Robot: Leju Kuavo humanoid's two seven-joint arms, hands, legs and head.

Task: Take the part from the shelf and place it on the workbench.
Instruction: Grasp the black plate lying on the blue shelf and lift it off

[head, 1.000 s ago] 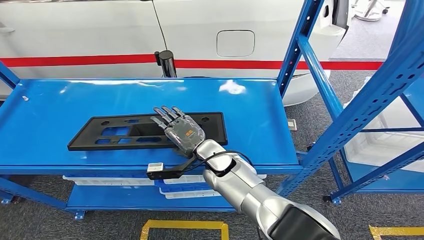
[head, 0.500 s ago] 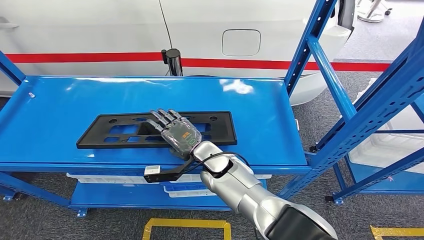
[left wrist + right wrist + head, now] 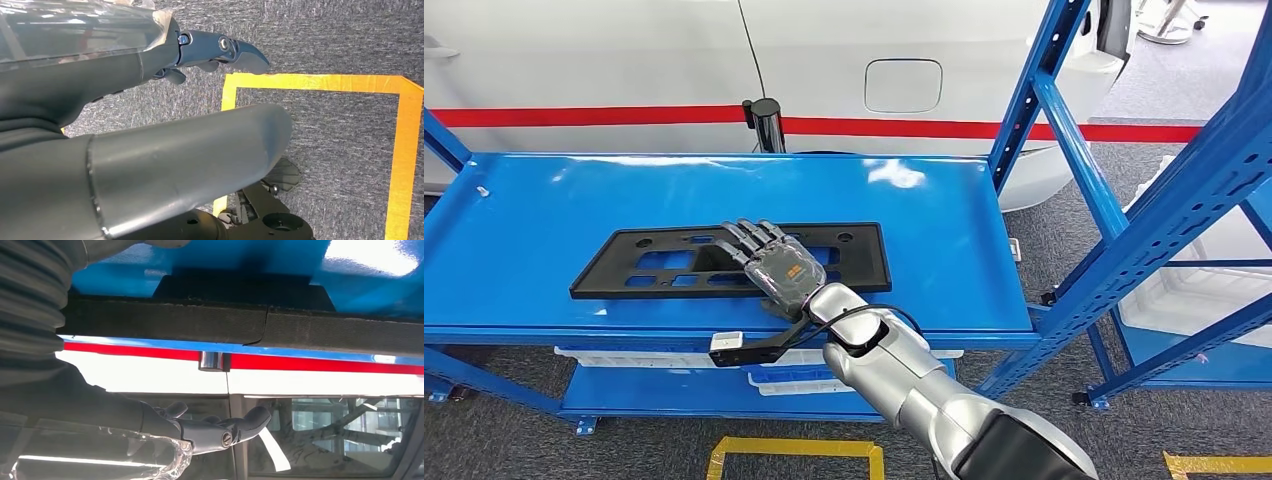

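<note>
The flat black part [image 3: 729, 260] lies on the blue shelf [image 3: 944, 240]; it looks light, rigid plastic, best taken by its near long edge or a cutout. The right hand [image 3: 774, 265] rests over its middle, fingers spread, gripping nothing. Against earlier, it has barely shifted. The left hand [image 3: 220, 50] hangs loose.

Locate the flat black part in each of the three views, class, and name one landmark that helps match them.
Head view: black part flat on the blue shelf, under the right robot hand.
Left wrist view: not in it.
Right wrist view: dark band across the picture.
Shared landmark: red stripe.
</note>
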